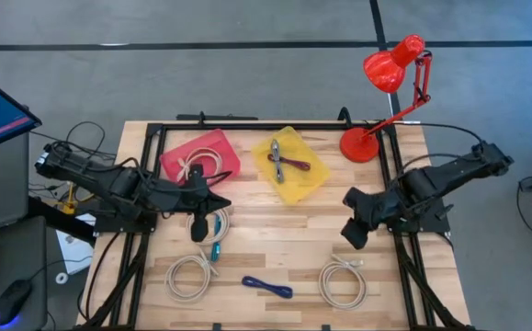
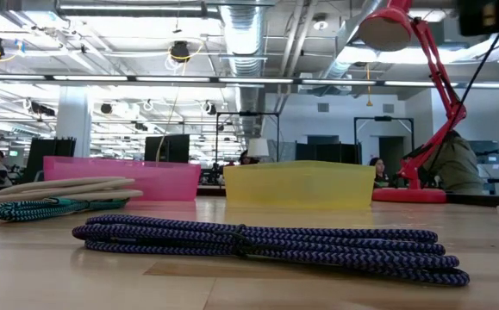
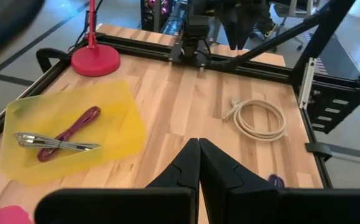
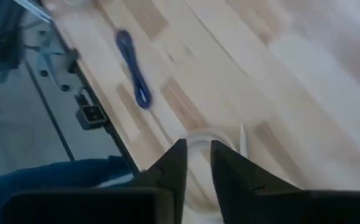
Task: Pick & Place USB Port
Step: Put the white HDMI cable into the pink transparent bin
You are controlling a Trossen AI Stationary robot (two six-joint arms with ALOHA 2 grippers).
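Several coiled USB cables lie on the wooden table: a blue one point(image 1: 267, 287) point(image 2: 266, 241) near the near edge, a white coil point(image 1: 344, 281) point(image 3: 260, 118) to its right, another white coil point(image 1: 187, 276) on the left, and a teal one point(image 1: 217, 248) point(image 2: 59, 208). A pink tray point(image 1: 201, 156) holds a white cable. A yellow tray point(image 1: 293, 164) point(image 3: 68, 137) holds a purple and a grey cable. My left gripper point(image 1: 225, 201) point(image 3: 198, 152) is shut and hovers just near of the pink tray. My right gripper point(image 1: 350, 239) point(image 4: 197, 158) is narrowly open, above the right white coil point(image 4: 198, 137).
A red desk lamp point(image 1: 376, 110) point(image 2: 413, 112) stands at the far right corner, next to the yellow tray. A black metal frame point(image 1: 247, 124) borders the table. A white coil point(image 1: 198, 226) lies below the left gripper. Bare wood point(image 1: 293, 230) lies between the two arms.
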